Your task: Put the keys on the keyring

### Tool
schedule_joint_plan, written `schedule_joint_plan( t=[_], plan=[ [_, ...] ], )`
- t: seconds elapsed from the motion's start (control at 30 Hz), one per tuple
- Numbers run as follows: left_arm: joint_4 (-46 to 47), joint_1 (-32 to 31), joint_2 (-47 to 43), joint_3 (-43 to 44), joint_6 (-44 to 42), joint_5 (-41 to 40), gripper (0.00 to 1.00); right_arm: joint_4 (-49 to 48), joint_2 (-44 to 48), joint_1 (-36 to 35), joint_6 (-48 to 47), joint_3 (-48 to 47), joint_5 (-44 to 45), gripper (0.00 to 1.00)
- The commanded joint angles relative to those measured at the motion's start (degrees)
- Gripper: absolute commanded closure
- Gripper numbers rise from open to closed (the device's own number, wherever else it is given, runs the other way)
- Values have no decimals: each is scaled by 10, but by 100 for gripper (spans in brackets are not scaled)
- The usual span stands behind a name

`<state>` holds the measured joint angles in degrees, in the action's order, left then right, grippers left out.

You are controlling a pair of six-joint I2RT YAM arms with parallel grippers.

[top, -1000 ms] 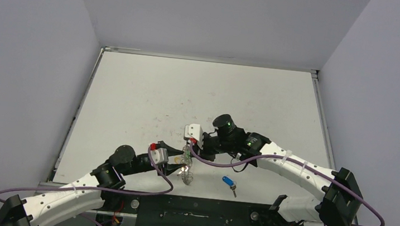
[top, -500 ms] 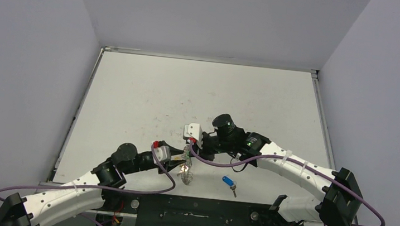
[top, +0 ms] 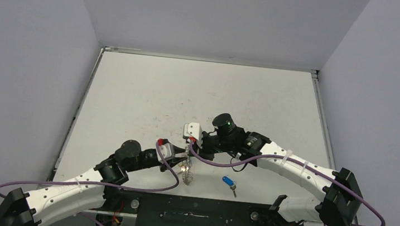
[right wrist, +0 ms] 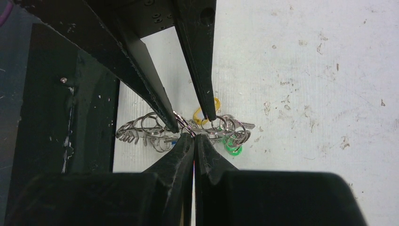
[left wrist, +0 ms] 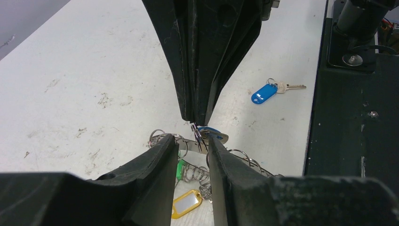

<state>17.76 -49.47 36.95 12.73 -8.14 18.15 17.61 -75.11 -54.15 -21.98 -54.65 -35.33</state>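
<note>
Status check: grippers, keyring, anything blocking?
Right gripper shut on large silver wire-looped keyring. Left gripper open, straddling it. One blue-tagged silver key lies loose nearby; nothing blocking.

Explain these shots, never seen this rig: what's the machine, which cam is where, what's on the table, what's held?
Two robot arms at the near edge of a white table. Wide picture: fixed camera overhead. The other two: a camera on each wrist, its own fingers in view. On the table: the keyring with a green tag and a yellow tag among its loops, and a loose blue-tagged key. The right gripper is shut, pinching the keyring. The left gripper is open astride the pinch, holding nothing.
</note>
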Motion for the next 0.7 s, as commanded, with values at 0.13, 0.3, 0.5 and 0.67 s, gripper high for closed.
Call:
schedule_joint_plan(
  t=[0.13,0.3,0.5,0.67],
  plan=[
    [6,-3,3,28,-14,2,98,-16,-1,-7,-5,-27,-5,100],
    [2,-3,-1,24,-15,6,100,-10,1,-5,-10,-26,8,100],
    [1,-3,-17,19,-13,3,100,-5,7,4,-9,-20,20,100],
    [2,-3,-28,14,-10,3,100,-7,8,14,0,-14,26,100]
  ],
)
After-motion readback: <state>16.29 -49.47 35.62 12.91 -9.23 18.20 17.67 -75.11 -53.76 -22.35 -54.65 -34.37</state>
